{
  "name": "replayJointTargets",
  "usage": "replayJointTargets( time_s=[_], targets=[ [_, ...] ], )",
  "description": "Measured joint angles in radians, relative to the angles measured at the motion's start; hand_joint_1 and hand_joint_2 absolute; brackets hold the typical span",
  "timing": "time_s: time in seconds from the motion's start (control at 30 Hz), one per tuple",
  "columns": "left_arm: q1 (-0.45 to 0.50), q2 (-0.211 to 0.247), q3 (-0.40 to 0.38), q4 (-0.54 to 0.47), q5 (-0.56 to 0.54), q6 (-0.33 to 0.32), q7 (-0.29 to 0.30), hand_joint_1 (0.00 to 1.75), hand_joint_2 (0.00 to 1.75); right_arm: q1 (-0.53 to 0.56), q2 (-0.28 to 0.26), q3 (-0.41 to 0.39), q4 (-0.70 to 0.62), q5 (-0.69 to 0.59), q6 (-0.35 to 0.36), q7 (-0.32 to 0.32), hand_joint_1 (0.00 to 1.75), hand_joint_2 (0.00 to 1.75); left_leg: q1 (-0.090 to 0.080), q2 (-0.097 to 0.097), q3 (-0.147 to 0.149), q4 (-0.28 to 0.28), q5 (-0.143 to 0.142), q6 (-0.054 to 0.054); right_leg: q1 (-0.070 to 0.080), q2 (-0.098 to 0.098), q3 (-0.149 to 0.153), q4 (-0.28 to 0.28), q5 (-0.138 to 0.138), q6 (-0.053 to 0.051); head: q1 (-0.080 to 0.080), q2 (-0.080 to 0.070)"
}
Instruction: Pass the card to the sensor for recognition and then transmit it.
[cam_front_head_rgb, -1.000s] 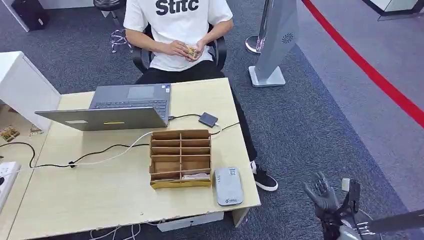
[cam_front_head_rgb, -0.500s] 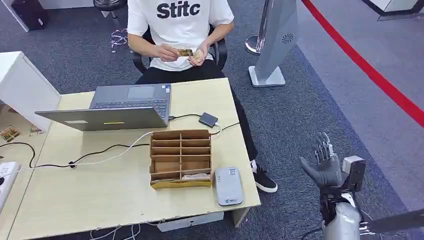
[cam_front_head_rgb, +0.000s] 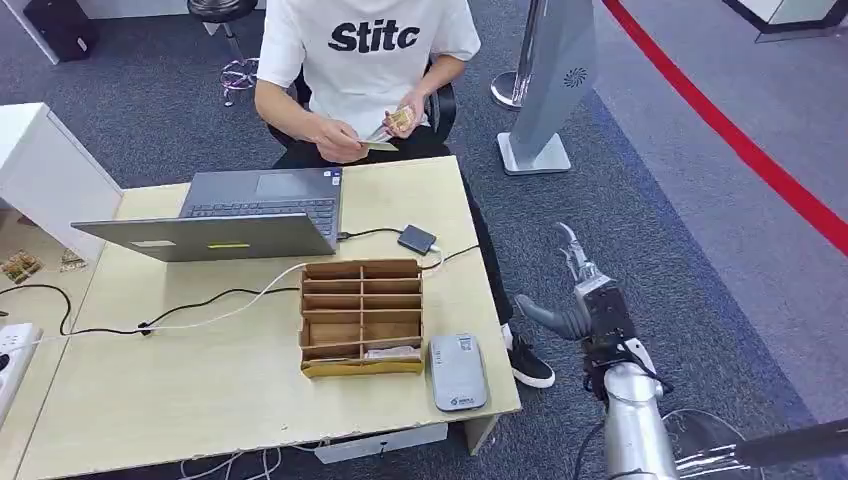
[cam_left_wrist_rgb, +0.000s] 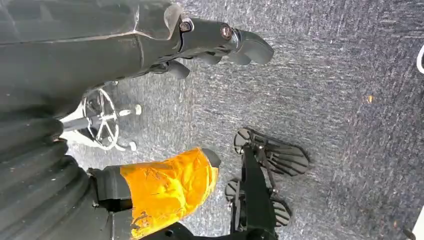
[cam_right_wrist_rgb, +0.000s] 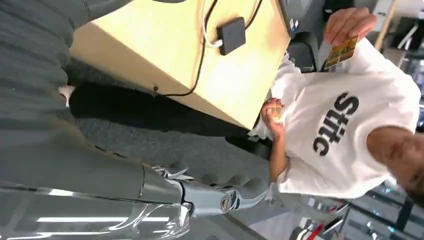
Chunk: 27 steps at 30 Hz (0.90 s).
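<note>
In the head view, the right hand (cam_front_head_rgb: 580, 300) is held up over the carpet, to the right of the table (cam_front_head_rgb: 230, 390). Its fingers are spread apart and nothing is held in it. A card (cam_front_head_rgb: 378, 146) is held by a person's hand (cam_front_head_rgb: 338, 143) at the far side of the table. More cards (cam_front_head_rgb: 401, 120) are held in the person's other hand. The grey sensor (cam_front_head_rgb: 457, 372) is seen at the near right corner, just beside the wooden box (cam_front_head_rgb: 361, 318).

In the left wrist view, the left hand (cam_left_wrist_rgb: 210, 47) is seen above the carpet, fingers curled a little, with nothing in it.

In the right wrist view, a card (cam_right_wrist_rgb: 341, 51) is held up by the person.
</note>
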Motion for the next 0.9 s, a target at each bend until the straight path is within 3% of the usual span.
replayJointTargets(
  time_s=[0.27,0.83,0.87,0.9],
  targets=[
    [-0.002,0.001,0.0,0.0,-0.04,-0.015,-0.019,0.0,1.75,-0.109,0.022,0.121,0.037,0.151,-0.091,0.083,0.0,1.75,0.0,0.0,0.0,0.0,0.0,0.0,0.0,0.0,0.0,0.0,0.0,0.0,0.0,0.0],
    [-0.019,0.003,-0.002,0.001,-0.162,-0.068,-0.073,0.0,1.75,-0.424,0.085,0.287,0.279,0.503,-0.314,0.286,0.0,1.75,0.0,0.0,0.0,0.0,0.001,0.0,0.0,0.0,0.0,0.001,0.001,-0.001,0.0,0.0],
    [-0.021,0.003,-0.002,0.002,-0.171,-0.07,-0.078,0.0,1.75,-0.441,0.087,0.296,0.294,0.527,-0.326,0.297,0.21,1.75,0.0,0.0,0.0,0.0,0.001,0.0,0.0,0.001,0.0,0.001,0.001,-0.001,0.0,0.0],
    [-0.023,0.003,-0.002,0.003,-0.181,-0.071,-0.083,0.0,1.75,-0.458,0.09,0.306,0.312,0.554,-0.336,0.308,1.05,1.75,0.0,0.0,0.0,0.0,0.001,0.0,0.0,0.001,0.0,0.001,0.001,-0.001,0.0,0.0]
  ],
)
